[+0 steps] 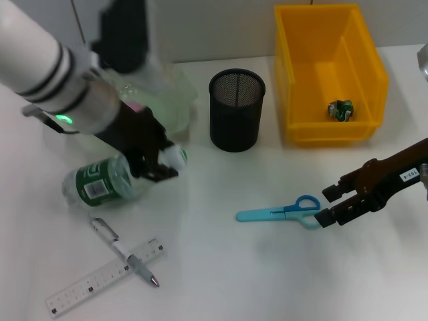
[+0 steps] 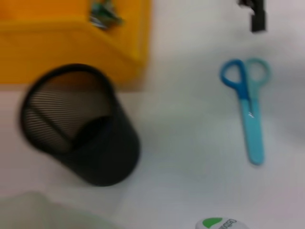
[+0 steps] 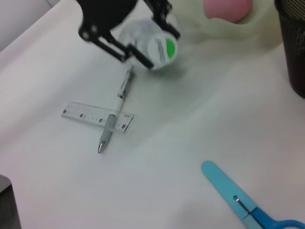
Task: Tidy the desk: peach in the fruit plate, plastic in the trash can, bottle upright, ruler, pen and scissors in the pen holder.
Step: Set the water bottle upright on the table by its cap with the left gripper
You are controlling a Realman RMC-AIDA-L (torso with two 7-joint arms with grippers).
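We have two steps in hand at once. Our left hand [image 1: 159, 162] is at the cap end of the bottle [image 1: 107, 182], which is tilting up off the table [image 1: 267, 267]; the fingers stand on both sides of the neck near the white cap, and in the right wrist view they seem to be around it, but we cannot tell for sure if the grip is already firm. Our right hand [image 1: 331, 204] is released, its fingers apart, just beside the handles of the scissors [image 1: 281, 212], which lie flat and well apart from the pen holder [image 1: 237, 110]. The pen [image 1: 124, 252] lies across the ruler [image 1: 105, 275], near the bottle, both not yet collected. The peach [image 3: 228, 8] is already in the fruit plate [image 1: 175, 100], and a crumpled piece of plastic [image 1: 340, 110] lies in the yellow trash can [image 1: 331, 73], so we judge these two steps as done. For the next move, the left hand should make sure of its hold on the neck and finish swinging the bottle upright on a free part of the table, away from the pen. The right hand needs to come down over the handles and close on them; because the scissors are thin and flat, the fingers must go low.
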